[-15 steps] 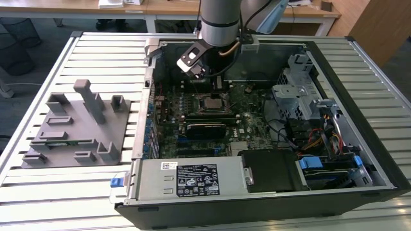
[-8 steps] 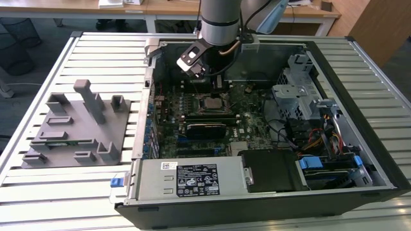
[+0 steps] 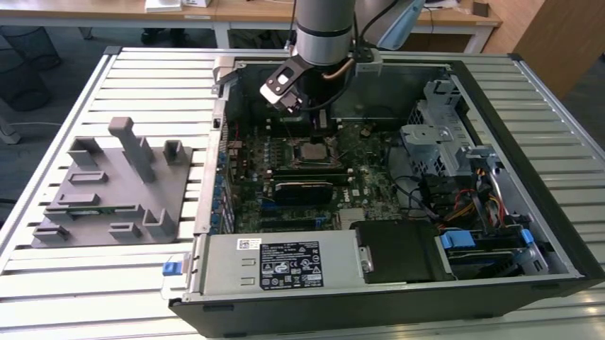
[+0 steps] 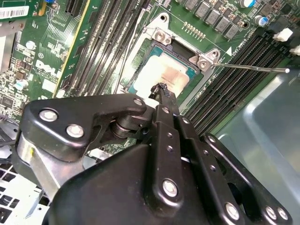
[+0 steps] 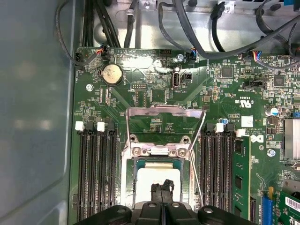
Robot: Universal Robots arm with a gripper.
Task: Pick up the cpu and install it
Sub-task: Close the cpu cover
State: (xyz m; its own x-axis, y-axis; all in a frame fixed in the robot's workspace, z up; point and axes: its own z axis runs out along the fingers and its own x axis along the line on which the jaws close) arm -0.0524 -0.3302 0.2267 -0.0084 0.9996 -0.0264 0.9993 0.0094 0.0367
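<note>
At the exterior view's left, a grey rack (image 3: 113, 188) sits on the slatted desk (image 3: 151, 92), with a green stick (image 3: 93, 210) lying in it. In the middle is an open case (image 3: 378, 308). The cpu (image 3: 310, 151) lies flat in the socket (image 5: 161, 151) on the board. The claw (image 3: 324, 137) hangs right over it, tips together with nothing between them; in both wrist views I cannot tell whether they touch the plate. To the right are a drive cage (image 3: 440, 138) and cables (image 3: 458, 205).

cpu (image 4: 171, 70): matt silvery metal top; claw (image 4: 161, 90): smooth black, slight sheen; table (image 3: 142, 78): ribbed pale metal
</note>
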